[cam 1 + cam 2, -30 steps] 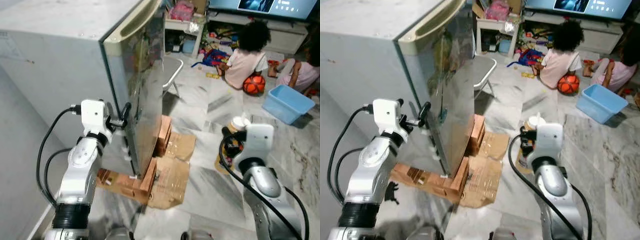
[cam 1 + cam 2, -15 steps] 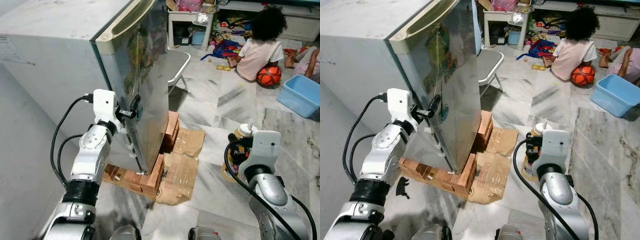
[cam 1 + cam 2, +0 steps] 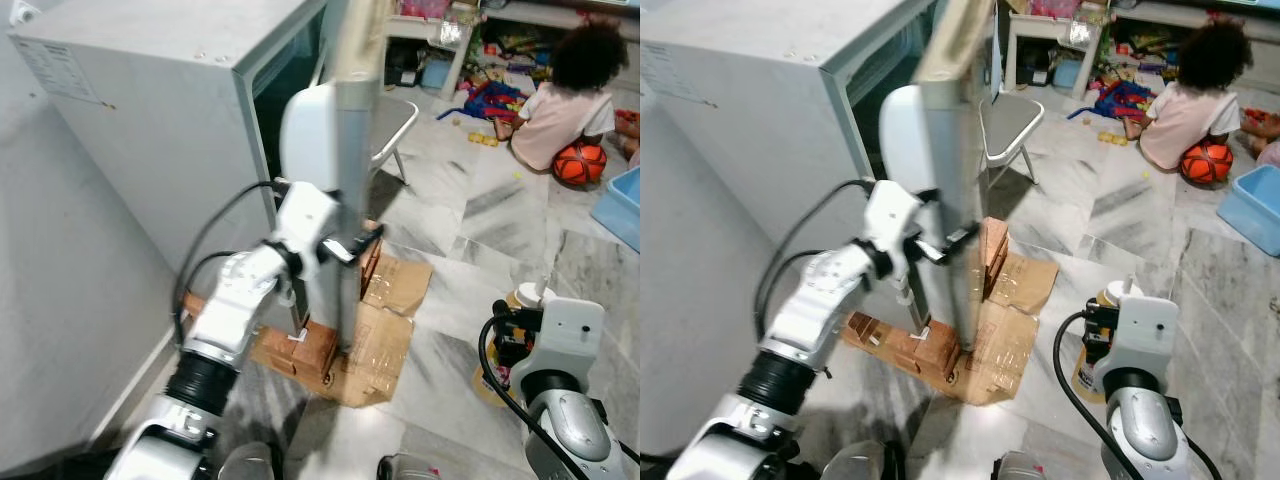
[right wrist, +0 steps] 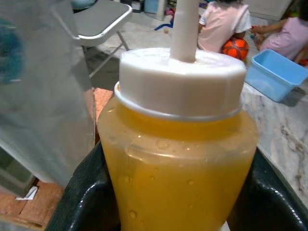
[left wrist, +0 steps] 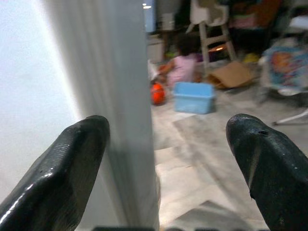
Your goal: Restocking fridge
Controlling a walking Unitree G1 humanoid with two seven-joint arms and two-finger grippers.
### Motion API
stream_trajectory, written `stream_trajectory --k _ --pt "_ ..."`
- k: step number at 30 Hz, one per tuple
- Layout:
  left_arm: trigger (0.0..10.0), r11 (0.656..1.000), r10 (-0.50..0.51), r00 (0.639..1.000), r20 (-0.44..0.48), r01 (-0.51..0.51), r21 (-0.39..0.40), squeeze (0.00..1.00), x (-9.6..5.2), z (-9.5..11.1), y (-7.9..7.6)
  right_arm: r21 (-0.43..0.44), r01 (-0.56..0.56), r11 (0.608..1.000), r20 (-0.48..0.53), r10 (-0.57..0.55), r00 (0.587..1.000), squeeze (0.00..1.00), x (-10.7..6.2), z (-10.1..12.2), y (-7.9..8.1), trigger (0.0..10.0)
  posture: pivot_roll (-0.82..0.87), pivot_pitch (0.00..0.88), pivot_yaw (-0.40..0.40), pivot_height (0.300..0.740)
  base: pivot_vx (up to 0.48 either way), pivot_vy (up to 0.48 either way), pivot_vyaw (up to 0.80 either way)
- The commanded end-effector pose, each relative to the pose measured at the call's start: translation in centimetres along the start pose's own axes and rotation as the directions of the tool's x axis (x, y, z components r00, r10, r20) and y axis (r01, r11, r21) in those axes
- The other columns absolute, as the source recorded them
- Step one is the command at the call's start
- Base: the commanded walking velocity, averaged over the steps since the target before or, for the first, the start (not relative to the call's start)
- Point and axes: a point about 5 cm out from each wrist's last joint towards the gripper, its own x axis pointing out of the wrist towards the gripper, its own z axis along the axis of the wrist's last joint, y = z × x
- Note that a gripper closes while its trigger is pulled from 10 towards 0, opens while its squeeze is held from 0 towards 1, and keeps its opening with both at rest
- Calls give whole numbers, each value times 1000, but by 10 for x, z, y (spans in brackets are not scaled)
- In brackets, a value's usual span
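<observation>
- Fingers of the left gripper (image 5: 163,159) stand wide apart, one on each side of the free edge of the fridge door (image 3: 335,190), straddling it without pinching it.
- Jaws of the right gripper (image 4: 178,202) are closed around the squeeze bottle (image 4: 178,139) of yellow-orange sauce with its white nozzle cap, held upright and low at the robot's right, well apart from the fridge (image 3: 150,120).
- Door stands swung out edge-on to the head camera, with a dark gap open between it and the cabinet (the shelves inside are too dark to make out).
- Fridge rests on wooden blocks (image 3: 300,350) and flattened cardboard (image 3: 375,340) on the marble floor (image 3: 470,230).
- Beyond, a folding chair (image 3: 390,125), a blue tub (image 3: 1252,205) and a seated person (image 3: 1185,95) beside an orange ball (image 3: 1205,162).
- Progress, as I judge it: opening is only partly done and the bottle is in hand; carrying it round the door and setting it inside is left, then shutting the door.
</observation>
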Motion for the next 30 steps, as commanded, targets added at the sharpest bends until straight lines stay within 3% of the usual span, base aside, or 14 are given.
stream_trajectory --k 1,4,7,10,19,22,30 --pt "10000 999 47 999 -19 -47 19 0 -6 -6 9 -9 16 1000 23 -15 1000 0 0 6 -3 10000 -82 51 46 740 0 0 0" --pt "10000 972 227 973 -32 -225 70 0 -18 -12 33 -9 14 1000 35 -13 999 0 3 8 -2 10000 -76 47 41 740 0 0 0" --pt "10000 919 390 921 -23 -387 70 0 -38 -11 56 -11 -6 1000 45 7 999 0 4 11 1 10000 -70 43 34 740 0 0 0" --pt "10000 889 456 890 4 -456 51 0 -50 -8 63 -12 -14 1000 47 14 999 0 6 12 3 10000 -65 38 30 740 0 0 0" --pt "10000 814 581 813 -42 -581 9 0 -88 -26 60 -5 -45 999 78 45 996 0 15 18 10 10000 -52 31 16 740 0 0 0" --pt "10000 806 590 804 -67 -591 6 0 -95 -32 54 3 -51 999 83 50 995 0 18 20 11 10000 -48 32 11 740 0 0 0" --pt "10000 815 575 812 -99 -579 -21 0 -90 -37 41 -14 -49 999 81 50 995 0 23 20 12 10000 -46 33 9 740 0 -372 0"
